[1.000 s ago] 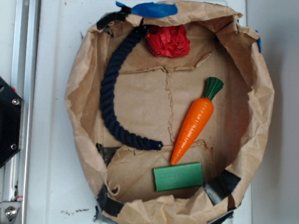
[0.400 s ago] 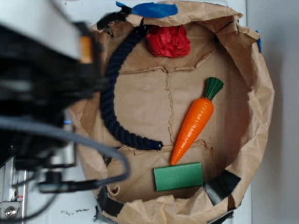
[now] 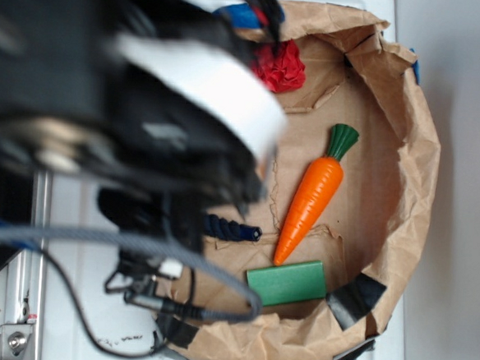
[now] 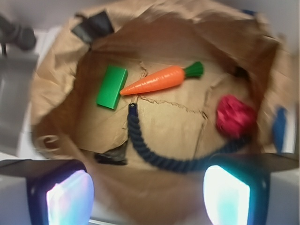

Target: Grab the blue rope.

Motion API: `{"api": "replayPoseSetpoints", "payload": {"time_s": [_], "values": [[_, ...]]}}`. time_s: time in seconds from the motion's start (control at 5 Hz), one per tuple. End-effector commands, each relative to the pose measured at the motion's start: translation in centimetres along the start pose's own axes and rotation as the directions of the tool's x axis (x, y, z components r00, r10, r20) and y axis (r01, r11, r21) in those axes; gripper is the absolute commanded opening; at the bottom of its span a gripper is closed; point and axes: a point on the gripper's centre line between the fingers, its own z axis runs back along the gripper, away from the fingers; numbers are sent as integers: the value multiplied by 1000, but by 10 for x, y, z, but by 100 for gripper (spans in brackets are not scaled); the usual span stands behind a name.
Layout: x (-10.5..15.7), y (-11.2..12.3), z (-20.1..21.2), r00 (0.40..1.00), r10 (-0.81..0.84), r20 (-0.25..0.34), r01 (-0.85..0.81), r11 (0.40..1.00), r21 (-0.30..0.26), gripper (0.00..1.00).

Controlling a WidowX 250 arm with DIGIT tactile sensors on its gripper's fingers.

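The blue rope [image 4: 159,157] is a thick navy twisted rope lying in a curve on the floor of a brown paper bag tray [image 4: 154,197]. In the exterior view only its end [image 3: 232,229] shows from under the arm. My gripper [image 4: 147,197] is open and empty, its two glowing pads wide apart, high above the near paper wall. The rope lies just beyond and below the pads, not between them. In the exterior view the blurred black and white arm [image 3: 146,116] covers the tray's left half and hides the gripper.
Inside the tray lie an orange carrot [image 3: 313,197], a green block [image 3: 286,284] and a red crumpled ball [image 3: 282,66]. They also show in the wrist view: carrot [image 4: 154,80], block [image 4: 112,86], ball [image 4: 234,116]. A grey cable [image 3: 137,243] loops at lower left.
The arm has swung in from the left and now covers the tray's left half and most of the rope. The objects in the tray have not moved.
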Motion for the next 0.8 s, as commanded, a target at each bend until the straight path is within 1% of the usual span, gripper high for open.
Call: {"api": "replayPoseSetpoints", "payload": {"time_s": [0.0,0.4,0.6], "values": [[5,-5,7,999,-19,34,18,1000,19,100],[5,-5,7,999,-19,34,18,1000,19,100],[7,-3,-16,1000,-9,7,9,997,75,100]]}}
